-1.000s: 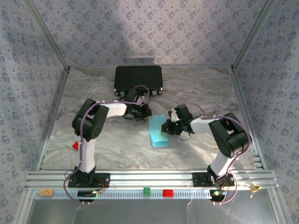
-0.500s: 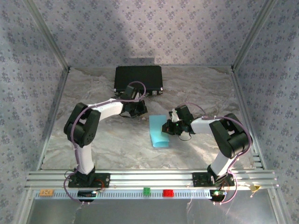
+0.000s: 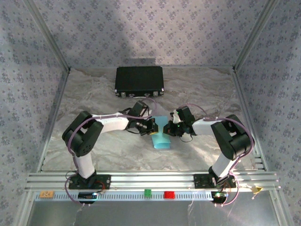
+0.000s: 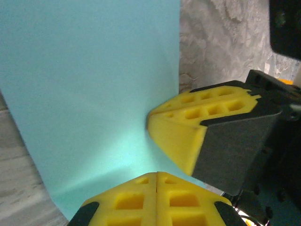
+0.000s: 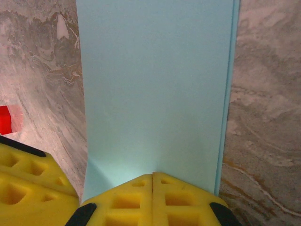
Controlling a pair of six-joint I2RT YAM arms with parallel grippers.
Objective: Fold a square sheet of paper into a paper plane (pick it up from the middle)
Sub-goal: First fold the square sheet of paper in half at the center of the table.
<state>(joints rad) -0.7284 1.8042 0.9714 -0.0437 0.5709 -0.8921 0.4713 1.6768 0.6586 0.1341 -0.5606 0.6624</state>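
Observation:
The square sheet of paper [image 3: 162, 140] is a light-blue strip, folded over on itself, lying on the marbled table between the arms. My left gripper [image 3: 153, 126] is shut, its tips [image 4: 157, 174] just over the paper [image 4: 94, 84] at its left side. My right gripper [image 3: 170, 128] is shut too, its tips [image 5: 153, 175] resting on the paper [image 5: 155, 84]. The two grippers stand close together: the right fingers [image 4: 188, 132] show in the left wrist view and the left fingers [image 5: 23, 183] in the right wrist view.
A black case [image 3: 139, 81] lies at the back of the table. A small red block [image 5: 4, 120] sits off to the left of the paper. Green [image 3: 147, 192] and red [image 3: 169, 194] blocks sit on the front rail. Patterned walls close in the table.
The left arm has swung from beside the black case toward me and rightward, bringing its shut gripper over the paper next to the right gripper. The right arm has stayed put.

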